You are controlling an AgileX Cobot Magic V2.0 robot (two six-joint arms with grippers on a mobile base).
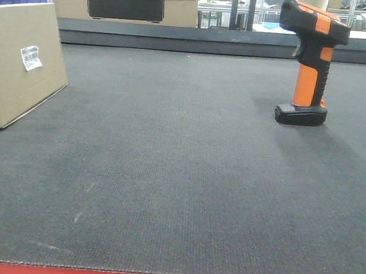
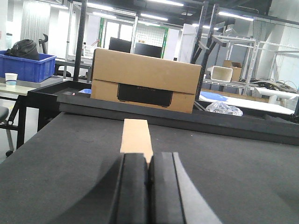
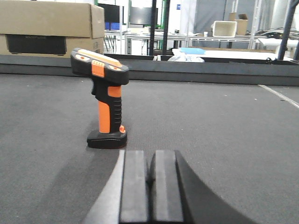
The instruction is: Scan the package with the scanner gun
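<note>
Both pincers closed | package (image 1: 19, 65) contents unseen, likely sealed | scanner gun (image 1: 310, 61) upright

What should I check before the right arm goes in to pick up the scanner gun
1. Scanner gun upright on its foot: ok.
2. Path from the right end effector to the scanner gun unobstructed: ok.
3. Right end effector open for the grasp: not ok, shut.
4. Left end effector empty: ok, shut on nothing.
5. Package label visible on the side facing the scanner gun: ok.
6. Label readable: cannot tell.
</note>
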